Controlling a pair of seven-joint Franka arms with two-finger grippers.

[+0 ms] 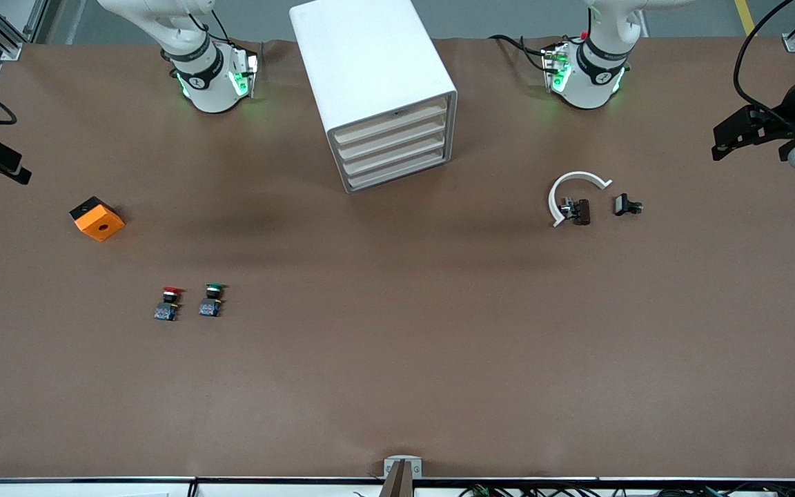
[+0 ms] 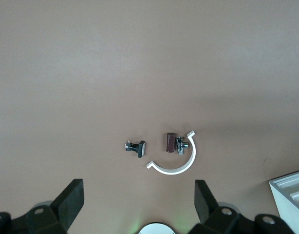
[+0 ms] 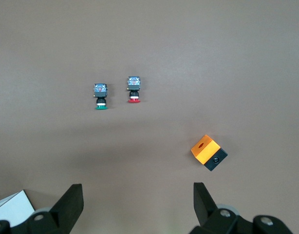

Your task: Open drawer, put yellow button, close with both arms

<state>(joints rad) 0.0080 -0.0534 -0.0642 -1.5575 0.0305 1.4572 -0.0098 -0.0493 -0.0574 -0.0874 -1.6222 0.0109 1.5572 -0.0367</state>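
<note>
Red-capped button (image 1: 168,304) and green-capped button (image 1: 212,300) are sitting at 8 o'clock on the worktop (image 1: 397,373). The left end effector (image 2: 140,204) at 3 o'clock and the right end effector (image 3: 138,204) at 9 o'clock are hanging over it, jaws spread wide. At 12 o'clock, the cabinet's (image 1: 370,62) top drawer (image 1: 392,123) is sitting flush, shut.
</note>
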